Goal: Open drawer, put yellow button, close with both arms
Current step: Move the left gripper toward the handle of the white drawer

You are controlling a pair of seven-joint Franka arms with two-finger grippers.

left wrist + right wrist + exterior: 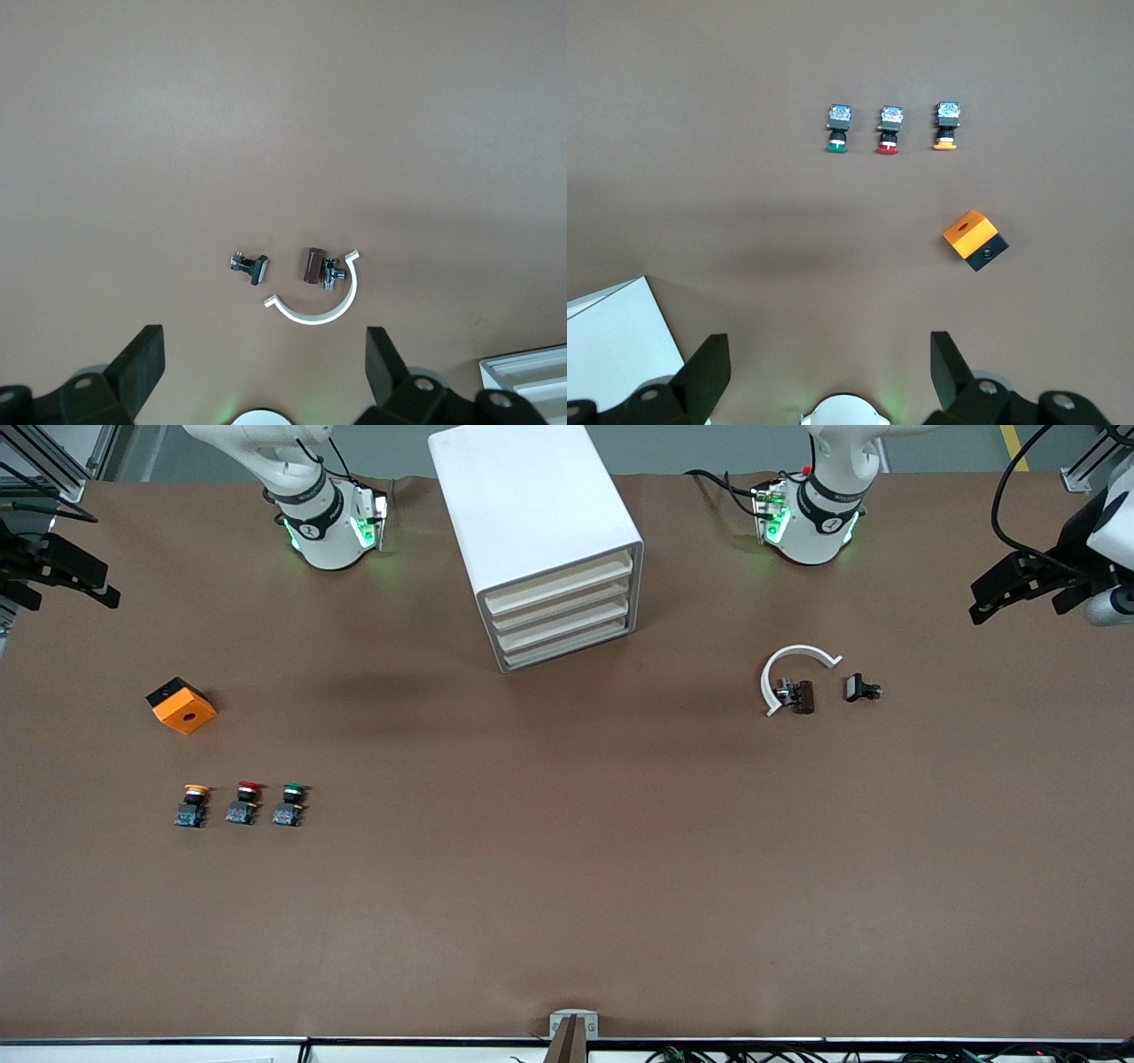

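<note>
The white cabinet (532, 514) stands between the two arm bases. Its topmost drawer (558, 584) is shut, like the two below it. The yellow button (193, 804) stands toward the right arm's end of the table, nearer the front camera than the cabinet, and shows in the right wrist view (947, 126). It is the end one of a row with a red button (244, 802) and a green button (291, 804). My right gripper (89, 584) is open and empty, high over the right arm's end (828, 367). My left gripper (997, 598) is open and empty, high over the left arm's end (266, 363).
An orange and black block (182, 705) lies between the buttons and the right arm's base. A white C-shaped ring (793, 669) and two small dark parts (797, 695) (859, 687) lie toward the left arm's end. The cabinet's corner shows in the left wrist view (532, 381).
</note>
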